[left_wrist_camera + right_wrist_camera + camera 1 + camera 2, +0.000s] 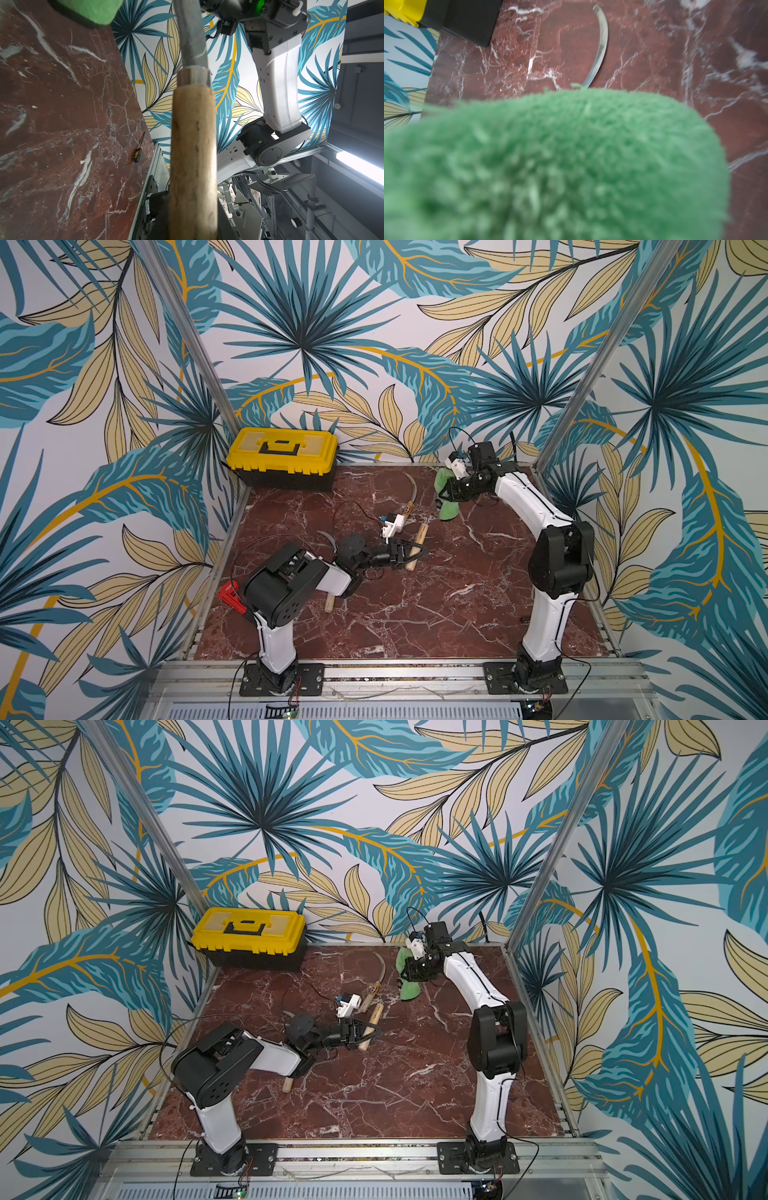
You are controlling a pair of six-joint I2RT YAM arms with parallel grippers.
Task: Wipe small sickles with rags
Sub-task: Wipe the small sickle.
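Note:
My left gripper (415, 555) is shut on the pale wooden handle (193, 145) of a small sickle (417, 545) at mid-table. Its grey blade (190, 35) runs on past the metal collar towards the rag. My right gripper (444, 495) is shut on the green fuzzy rag (451, 510) near the back edge, and the rag (550, 166) hides its jaws. A second sickle (411, 489) lies flat between the two grippers; the right wrist view shows its blade (601, 47). A third sickle lies under my left forearm, only its handle end (329, 605) and blade tip (327, 537) showing.
A yellow and black toolbox (282, 456) stands at the back left corner. A red-handled tool (230, 595) lies at the left edge by my left arm's elbow. A small screwdriver (138, 151) lies near the right arm's base. The table top (415, 614) is dark red marble.

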